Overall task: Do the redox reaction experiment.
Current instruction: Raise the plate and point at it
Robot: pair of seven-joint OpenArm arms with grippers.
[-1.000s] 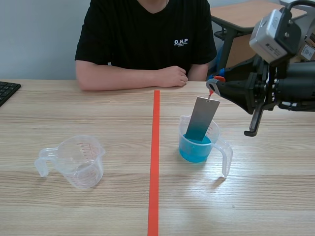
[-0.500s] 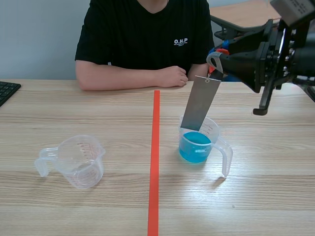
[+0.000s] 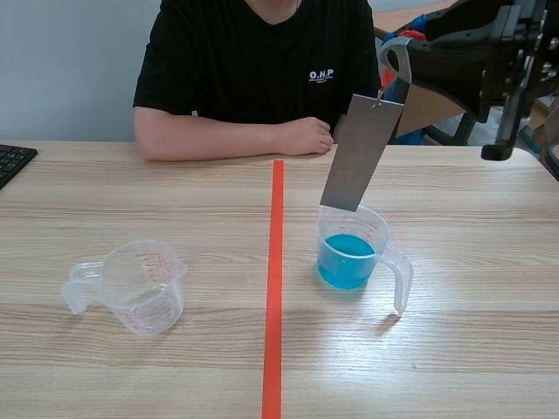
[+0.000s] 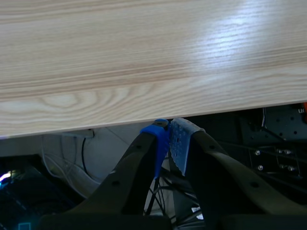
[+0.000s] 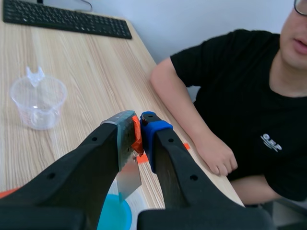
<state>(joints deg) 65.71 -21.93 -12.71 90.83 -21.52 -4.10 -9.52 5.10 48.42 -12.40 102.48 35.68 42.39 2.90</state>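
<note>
A grey metal plate hangs tilted from an orange clip at its top. My right gripper is shut on that clip, high over the table's right half. The plate's lower edge is level with the rim of a clear measuring cup holding blue liquid. In the right wrist view the orange clip sits pinched in my right gripper, with the plate and blue liquid below. My left gripper is shut on nothing, below the table's front edge.
An empty clear measuring cup stands on the left half, also in the right wrist view as the empty cup. A person sits across the table with forearms resting on it. A black keyboard lies at the far left edge.
My right gripper has risen and drawn back to the right, lifting the plate out of the blue liquid until its lower edge is at the cup's rim.
</note>
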